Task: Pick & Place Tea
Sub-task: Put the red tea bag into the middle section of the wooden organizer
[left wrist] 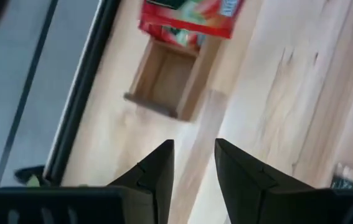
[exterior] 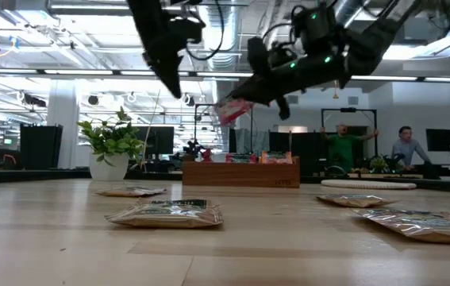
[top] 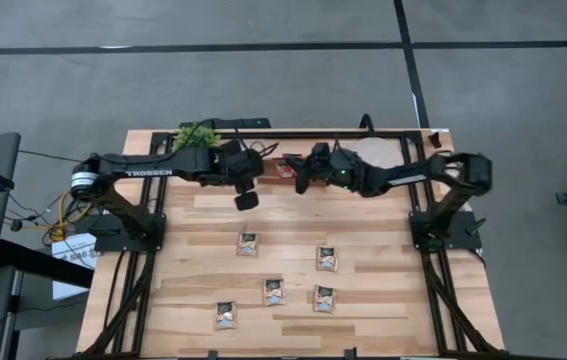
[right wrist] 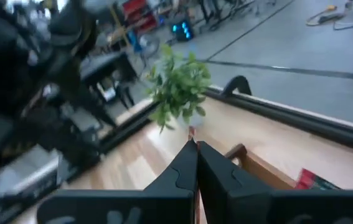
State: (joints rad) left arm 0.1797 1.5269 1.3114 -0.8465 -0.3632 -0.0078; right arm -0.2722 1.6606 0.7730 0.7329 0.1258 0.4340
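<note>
Right gripper (exterior: 236,107) clenched on a red sachet (exterior: 233,112), raised at frame centre above the wooden tray (exterior: 240,171). Left gripper (left wrist: 193,163) hangs beside it, jaws parted, empty.

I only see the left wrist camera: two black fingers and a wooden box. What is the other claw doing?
Observer: The right claw is shut on a small flat red tea sachet, holding it in the air near the long brown wooden tray.
Operator: Are there more teas on the table?
Observer: Yes, five tan-brown square sachets lie flat on the light wooden table.
Operator: Anything else near the tray?
Observer: A round pale disc lies beside it.
</note>
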